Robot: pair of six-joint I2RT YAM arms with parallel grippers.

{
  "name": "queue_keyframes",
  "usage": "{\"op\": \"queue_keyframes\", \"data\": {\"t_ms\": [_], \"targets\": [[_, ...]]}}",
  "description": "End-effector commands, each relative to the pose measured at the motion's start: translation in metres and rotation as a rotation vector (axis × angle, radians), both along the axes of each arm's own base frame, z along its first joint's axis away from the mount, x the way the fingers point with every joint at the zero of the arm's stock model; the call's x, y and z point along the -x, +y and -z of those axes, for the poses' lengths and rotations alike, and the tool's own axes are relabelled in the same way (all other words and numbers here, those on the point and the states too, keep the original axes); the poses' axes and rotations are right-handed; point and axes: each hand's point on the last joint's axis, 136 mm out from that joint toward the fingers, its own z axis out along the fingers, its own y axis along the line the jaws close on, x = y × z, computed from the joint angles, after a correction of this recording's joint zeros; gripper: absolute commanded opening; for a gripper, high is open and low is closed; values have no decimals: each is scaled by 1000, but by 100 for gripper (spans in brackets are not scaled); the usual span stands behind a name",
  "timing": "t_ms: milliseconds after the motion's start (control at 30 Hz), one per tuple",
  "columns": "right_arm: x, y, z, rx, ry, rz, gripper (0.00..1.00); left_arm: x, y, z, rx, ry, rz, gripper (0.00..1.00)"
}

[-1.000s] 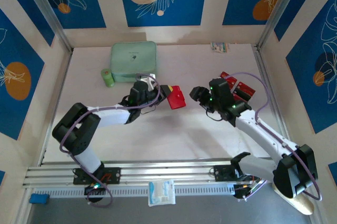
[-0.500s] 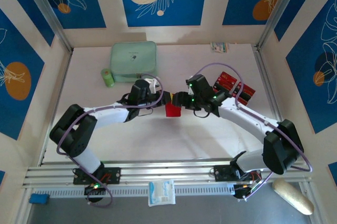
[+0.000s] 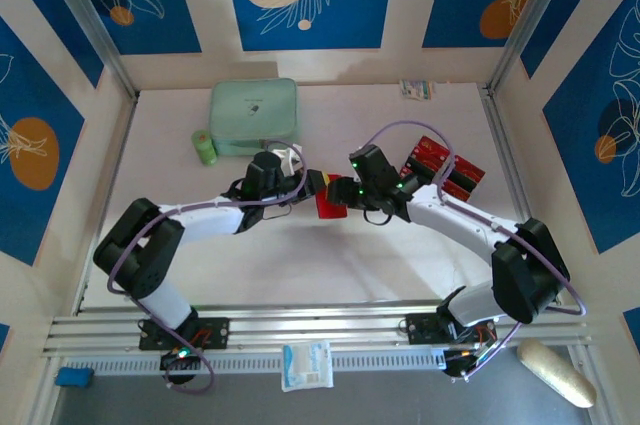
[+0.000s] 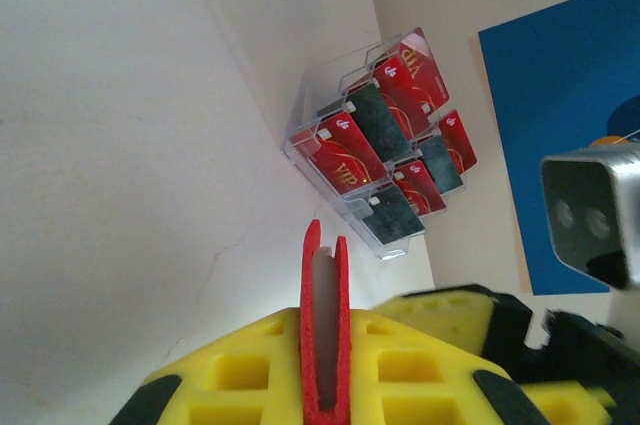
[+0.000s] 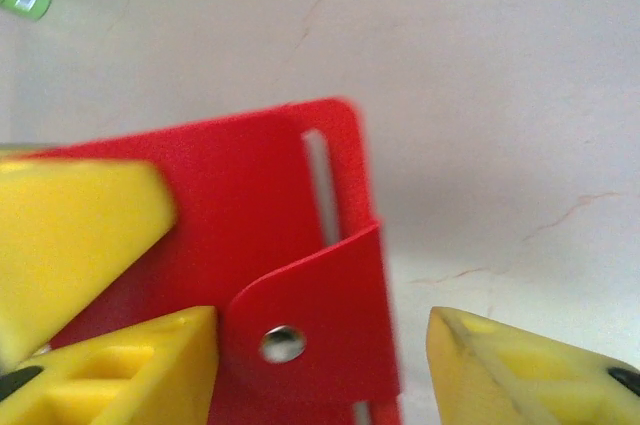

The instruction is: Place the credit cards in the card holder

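Note:
The card holder [image 3: 329, 208], a small red wallet, hangs above the table's middle with my left gripper [image 3: 312, 187] shut on it. In the left wrist view the card holder [image 4: 312, 275] stands edge-on between the yellow pads of the left gripper [image 4: 325, 385]. My right gripper [image 3: 338, 195] is against it from the right. In the right wrist view the right gripper [image 5: 320, 345] is open, its fingers on either side of the snap flap of the card holder [image 5: 270, 205], with a gap at the right finger. The credit cards [image 3: 446, 167] [image 4: 385, 135], red and dark, sit in a clear tiered stand.
A mint-green case [image 3: 254, 116] lies at the back left with a green tube [image 3: 205, 148] beside it. A small packet [image 3: 417, 89] rests by the back wall. The clear stand [image 4: 300, 145] sits near the right wall.
My right arm has moved a little left to the card holder, and its jaws have narrowed a little. The left gripper has kept its hold and shifted the holder slightly nearer.

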Motion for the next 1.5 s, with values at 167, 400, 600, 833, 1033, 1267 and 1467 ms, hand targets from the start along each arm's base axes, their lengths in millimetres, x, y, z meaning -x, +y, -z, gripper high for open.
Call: {"op": "queue_keyframes", "data": {"t_ms": [167, 400, 600, 833, 1033, 1267, 1467], "targets": [[-20, -32, 24, 108, -21, 119, 45, 9, 0, -38, 94, -58, 29, 0], [-10, -30, 38, 110, 20, 113, 31, 12, 3, -45, 85, -73, 28, 0], [-3, -19, 34, 81, 34, 101, 31, 10, 2, -46, 73, -76, 30, 0], [3, -17, -9, 37, -31, 108, 35, 9, 5, -36, 24, -62, 22, 0], [11, 3, -37, -24, -77, 62, 41, 10, 5, -35, 15, -62, 21, 0], [10, 25, -26, -4, -52, 27, 46, 9, 6, -40, 20, -71, 17, 0], [14, 17, 6, 45, 12, 56, 45, 10, 8, -43, 14, -82, 8, 0]]}}
